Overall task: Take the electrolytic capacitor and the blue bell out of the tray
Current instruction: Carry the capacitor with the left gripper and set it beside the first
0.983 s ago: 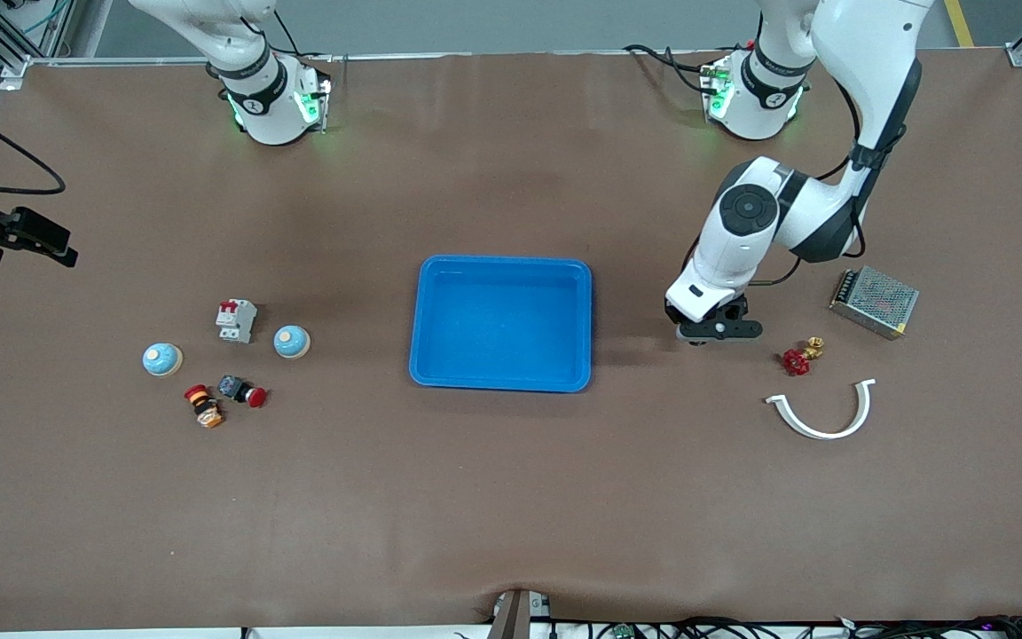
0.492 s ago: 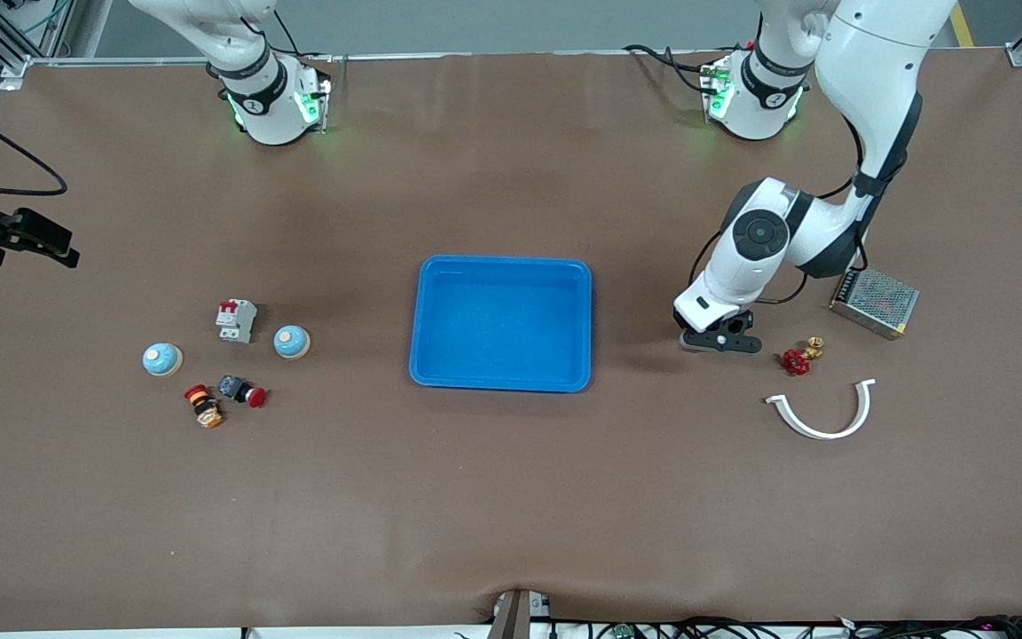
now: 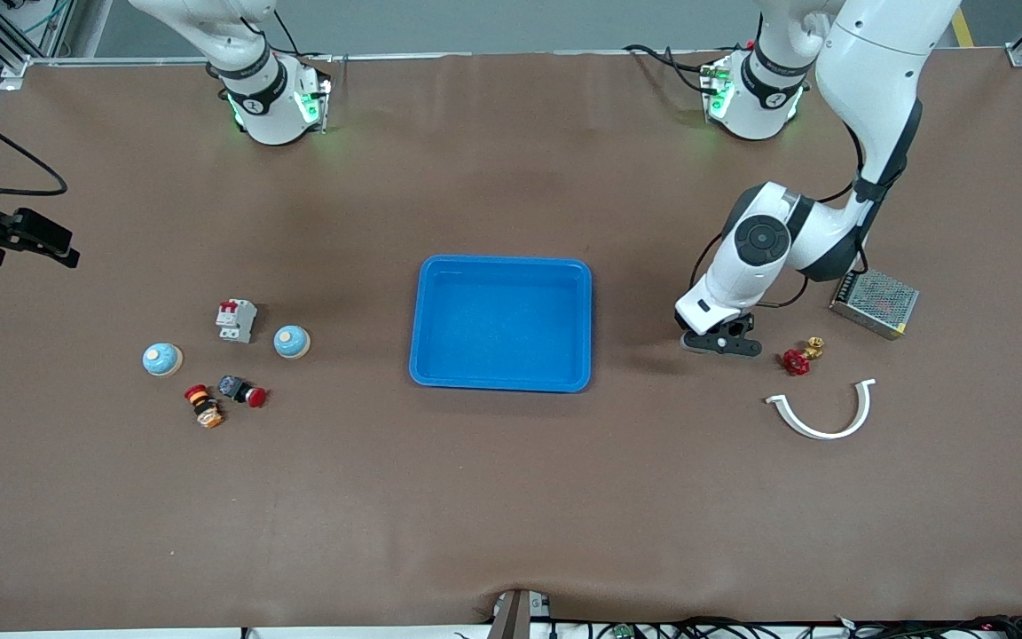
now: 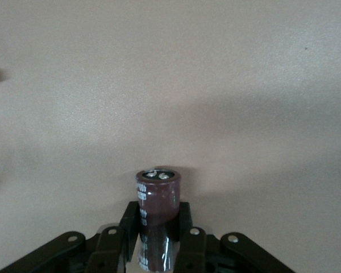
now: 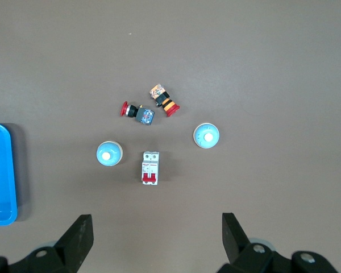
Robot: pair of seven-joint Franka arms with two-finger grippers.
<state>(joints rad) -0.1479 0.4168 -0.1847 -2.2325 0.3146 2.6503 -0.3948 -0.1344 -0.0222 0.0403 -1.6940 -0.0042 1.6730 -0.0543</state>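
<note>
- Gripping the electrolytic capacitor [image 4: 157, 219] by its lower body, the left hand [image 3: 722, 344] sits low over the counter [image 3: 511, 497], beside the empty tray [image 3: 501, 380].
- Rigid, light, slick sleeve; side grip suits it.
- Right hand [image 5: 156, 242] waits, fingers apart.
- Front view hides the capacitor.

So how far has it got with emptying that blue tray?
Nearly finished. The tray holds nothing now, and two blue bells sit on the table toward the right arm's end. The left gripper is shut on the capacitor, low over the table beside the tray. Only setting it down remains. The right gripper waits open.
</note>
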